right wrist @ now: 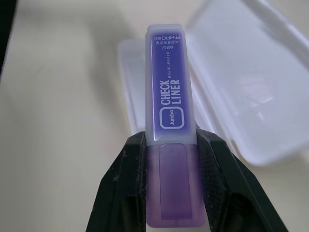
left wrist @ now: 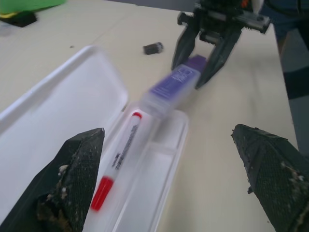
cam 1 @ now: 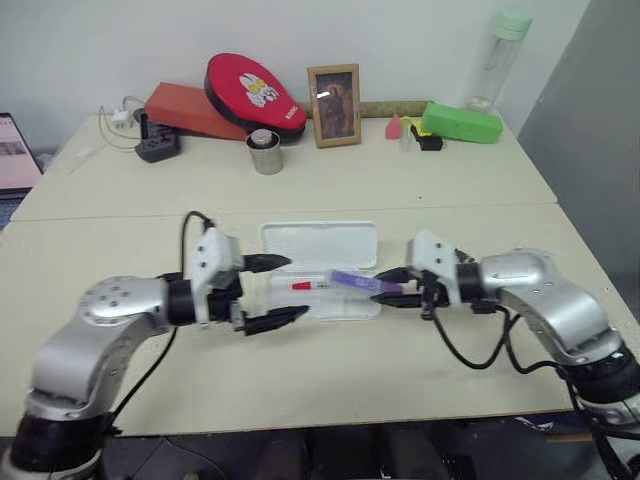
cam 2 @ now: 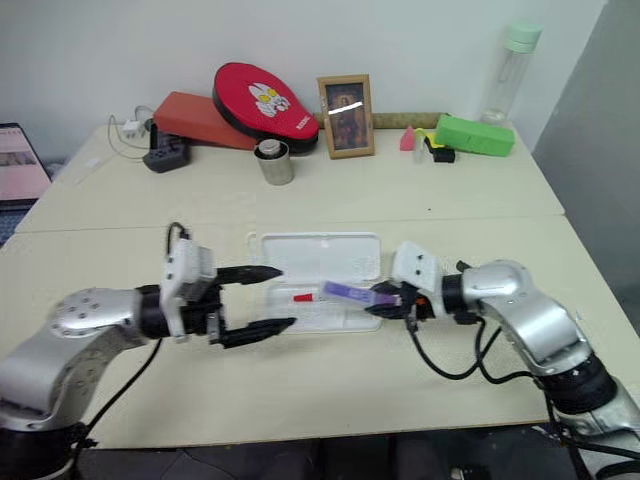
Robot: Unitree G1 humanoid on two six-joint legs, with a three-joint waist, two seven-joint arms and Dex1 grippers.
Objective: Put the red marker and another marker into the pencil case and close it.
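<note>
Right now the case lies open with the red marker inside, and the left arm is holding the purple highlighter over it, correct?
Not quite: it is the right gripper whose jaws are shut on the purple highlighter; the right wrist view shows it clamped. The left gripper stands open, holding nothing. The case is indeed open, with the red marker lying inside.

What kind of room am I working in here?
Probably an office or study corner: a pale desk against a wall, holding a framed picture, a power strip with cables, and a screen's edge beside it.
</note>
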